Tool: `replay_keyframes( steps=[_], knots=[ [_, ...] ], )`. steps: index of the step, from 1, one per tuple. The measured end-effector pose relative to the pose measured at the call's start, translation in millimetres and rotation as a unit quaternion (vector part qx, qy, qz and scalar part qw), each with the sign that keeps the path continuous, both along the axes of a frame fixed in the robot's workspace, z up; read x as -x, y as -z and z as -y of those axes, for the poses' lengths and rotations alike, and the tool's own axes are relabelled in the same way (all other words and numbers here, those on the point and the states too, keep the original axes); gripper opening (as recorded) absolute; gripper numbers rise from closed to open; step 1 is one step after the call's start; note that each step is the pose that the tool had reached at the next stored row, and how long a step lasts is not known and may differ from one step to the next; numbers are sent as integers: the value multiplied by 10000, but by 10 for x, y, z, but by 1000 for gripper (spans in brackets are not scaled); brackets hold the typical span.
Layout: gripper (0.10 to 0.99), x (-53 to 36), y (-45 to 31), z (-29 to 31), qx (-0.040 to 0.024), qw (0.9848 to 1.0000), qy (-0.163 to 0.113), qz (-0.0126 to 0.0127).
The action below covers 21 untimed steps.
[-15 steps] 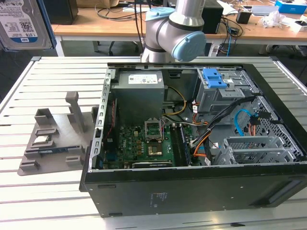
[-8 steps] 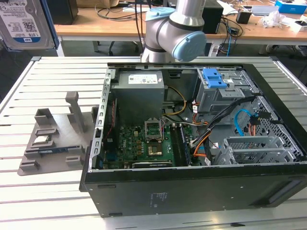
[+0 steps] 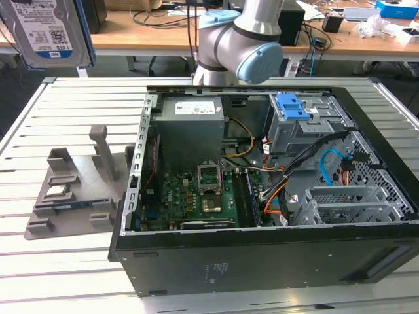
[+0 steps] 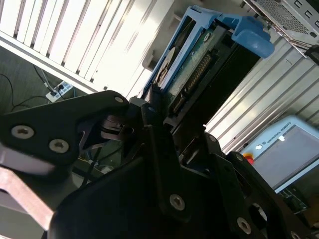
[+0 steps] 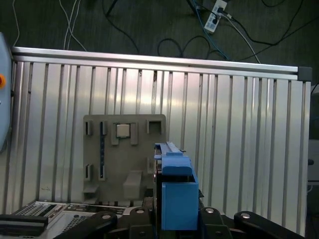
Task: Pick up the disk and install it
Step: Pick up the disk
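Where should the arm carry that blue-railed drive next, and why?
Probably sideways toward the open computer case, to the exterior view's right. The gripper is shut on the disk, held high above the grey stand, while the blue-tabbed drive cage sits inside the case.

My exterior view's top edge crops the disk (image 3: 49, 29); in the second wrist view the gripper (image 4: 167, 117) hides its lower end.

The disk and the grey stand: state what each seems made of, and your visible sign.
The disk: seemingly metal body, shining silver around a glossy label; its blue rails look like matte moulded plastic. The stand: probably matte grey plastic, uniform dull colour, no glint.
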<state>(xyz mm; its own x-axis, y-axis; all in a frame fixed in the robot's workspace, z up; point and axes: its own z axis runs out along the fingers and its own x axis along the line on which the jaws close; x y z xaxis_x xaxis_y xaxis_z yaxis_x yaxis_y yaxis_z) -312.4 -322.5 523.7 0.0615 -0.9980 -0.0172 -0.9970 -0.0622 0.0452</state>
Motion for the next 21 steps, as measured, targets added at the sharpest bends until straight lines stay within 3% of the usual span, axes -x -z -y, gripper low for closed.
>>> replay_keyframes(
  steps=[3, 14, 17, 21],
  knots=[
    [365, -164, -1, 0, 0, 10000, -1, -2],
    [365, -562, -1, 0, 0, 10000, -1, -2],
    [365, -752, -1, 0, 1, 10000, -1, -3],
    [365, -897, -1, 0, 0, 10000, 0, -3]
  ],
)
